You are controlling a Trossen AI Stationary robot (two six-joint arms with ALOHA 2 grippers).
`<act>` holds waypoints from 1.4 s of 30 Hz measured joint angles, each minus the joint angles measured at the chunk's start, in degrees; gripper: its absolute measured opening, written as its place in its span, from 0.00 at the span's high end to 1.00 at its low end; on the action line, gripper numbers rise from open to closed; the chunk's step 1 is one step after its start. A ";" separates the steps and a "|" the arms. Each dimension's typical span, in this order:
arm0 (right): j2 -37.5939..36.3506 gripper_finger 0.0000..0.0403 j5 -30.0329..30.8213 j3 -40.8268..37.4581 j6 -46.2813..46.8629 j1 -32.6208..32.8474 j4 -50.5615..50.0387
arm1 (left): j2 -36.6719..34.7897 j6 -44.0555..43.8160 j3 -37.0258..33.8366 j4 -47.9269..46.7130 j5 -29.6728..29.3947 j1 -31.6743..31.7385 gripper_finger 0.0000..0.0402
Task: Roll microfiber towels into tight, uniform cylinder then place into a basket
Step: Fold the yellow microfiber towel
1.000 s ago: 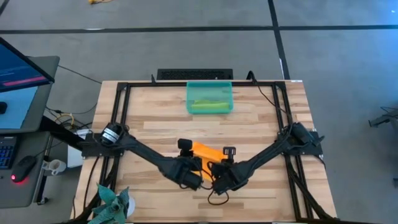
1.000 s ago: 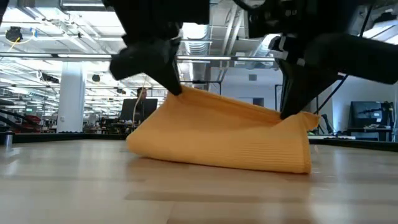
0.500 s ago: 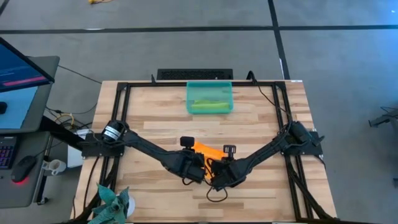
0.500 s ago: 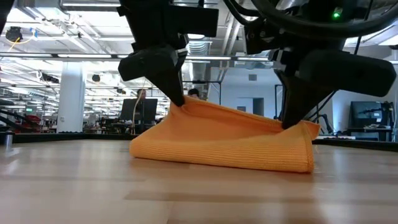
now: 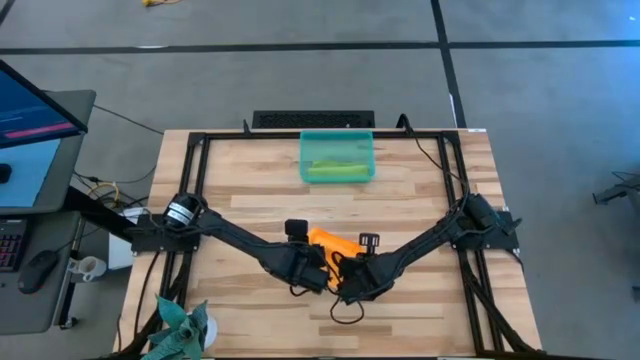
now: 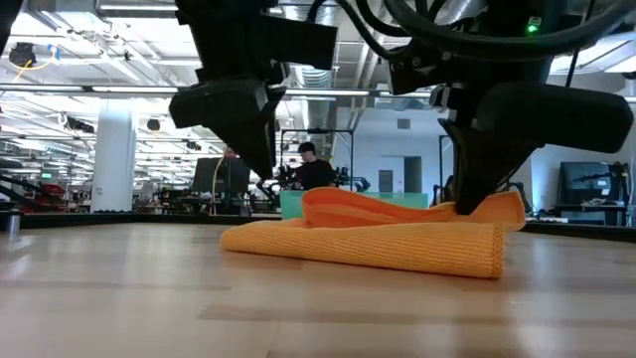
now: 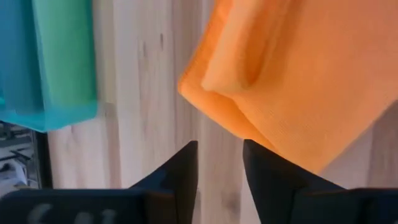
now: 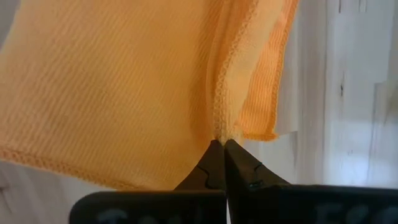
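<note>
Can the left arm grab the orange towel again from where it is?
Probably yes. The left tool hangs open right beside the orange towel, with only bare table between them. The right tool pinches the towel's other end.

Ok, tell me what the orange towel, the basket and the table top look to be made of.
Orange towel: soft ribbed knit cloth, matte, with a stitched hem; likely microfiber. Basket: translucent teal plastic, the green towel inside showing through. Table top: pale wood strips with visible grain, smooth finish; possibly butcher block.
</note>
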 joint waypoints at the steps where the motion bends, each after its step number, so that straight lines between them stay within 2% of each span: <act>1: 0.00 0.98 0.04 0.00 0.00 0.00 0.24 | 0.00 -0.14 0.00 -0.35 0.34 -0.39 0.69; 11: -0.83 0.98 5.11 1.81 -0.11 -0.22 -0.51 | 0.00 -3.41 0.00 -1.69 0.96 -7.16 0.70; 16: -0.85 0.98 6.32 3.21 -1.31 -2.27 -1.40 | -0.07 -1.99 -1.71 4.53 1.03 -9.03 0.72; 21: -0.85 0.98 6.49 3.19 0.55 -3.01 -4.06 | -0.08 1.10 -7.34 12.60 1.21 -8.49 0.74; 28: -2.89 0.98 6.76 3.14 1.09 -1.82 -4.28 | -0.07 0.46 -9.68 15.88 -6.89 -6.68 0.78; 34: -4.83 0.98 9.33 3.28 1.92 -2.11 -2.40 | -0.07 4.72 -11.22 23.97 -3.24 -4.60 0.82; 38: -4.63 0.98 9.69 3.16 1.32 -2.24 -2.21 | -0.07 2.41 -13.49 23.49 -1.21 -4.07 0.84; 42: -4.62 0.98 12.68 3.18 2.09 -2.63 -2.17 | -0.04 -3.18 -13.92 19.14 -0.76 -4.74 0.86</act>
